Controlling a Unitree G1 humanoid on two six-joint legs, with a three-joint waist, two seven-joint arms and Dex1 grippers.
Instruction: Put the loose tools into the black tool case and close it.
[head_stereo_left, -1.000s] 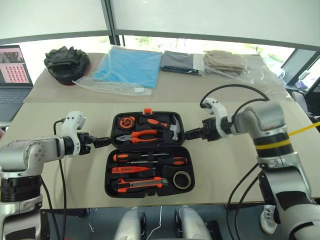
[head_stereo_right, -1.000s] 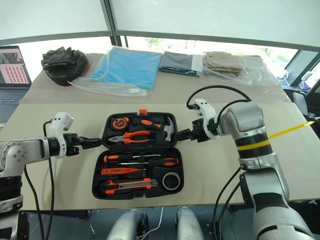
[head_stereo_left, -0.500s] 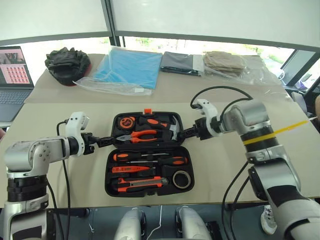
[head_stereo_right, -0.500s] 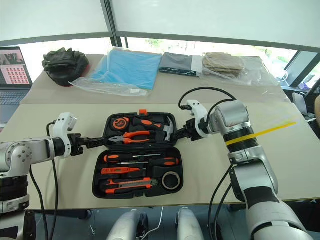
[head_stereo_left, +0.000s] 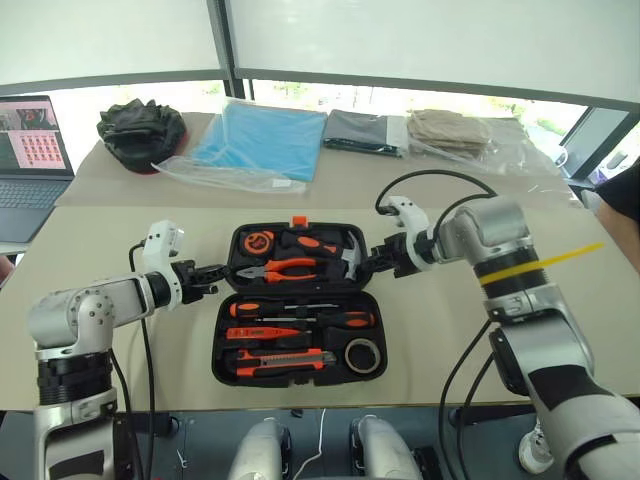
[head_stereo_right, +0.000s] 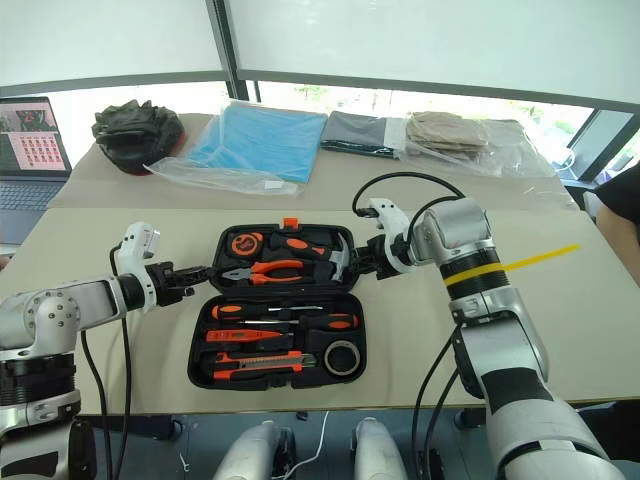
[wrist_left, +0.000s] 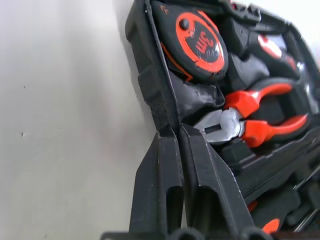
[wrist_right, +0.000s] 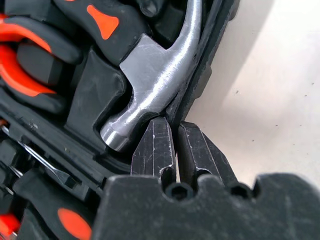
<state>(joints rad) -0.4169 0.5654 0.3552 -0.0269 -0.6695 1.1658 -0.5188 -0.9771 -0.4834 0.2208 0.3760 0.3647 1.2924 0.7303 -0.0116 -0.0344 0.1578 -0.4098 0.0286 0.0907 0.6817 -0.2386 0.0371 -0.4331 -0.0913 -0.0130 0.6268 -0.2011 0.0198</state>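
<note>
the black tool case (head_stereo_left: 300, 305) lies open and flat on the near table, its two halves joined by a hinge line running left to right across the middle, so the long axis of that fold lies crosswise between our two arms. the near half holds the two screwdrivers (head_stereo_left: 300, 315), the slim orange tester screwdriver (head_stereo_left: 262, 334), the utility knife (head_stereo_left: 280, 357) and the small tape roll (head_stereo_left: 362, 355), each seated in its slot; we judge the loading done and the closing still to do. the far half carries the tape measure (wrist_left: 197, 42), the pliers (head_stereo_left: 280, 269) and the hammer (wrist_right: 155, 70), with the orange latch (head_stereo_left: 297, 221) on its far rim.

our left gripper (head_stereo_left: 213, 273) has its fingers pressed together, pinching the left side wall of the far half just beside the pliers' nose. our right gripper (head_stereo_left: 372, 262) is likewise pinched narrow on the right side wall of that same half, the inner finger tucked against the hammer head. each arm meets the case end-on from its own side, roughly level with one another and both beyond the hinge. neither arm is nearer than the other. in our judgement the coming move turns on this: the gripped half must swing up and toward us about the crosswise hinge, both wrists rising together, or the lid will twist.
</note>
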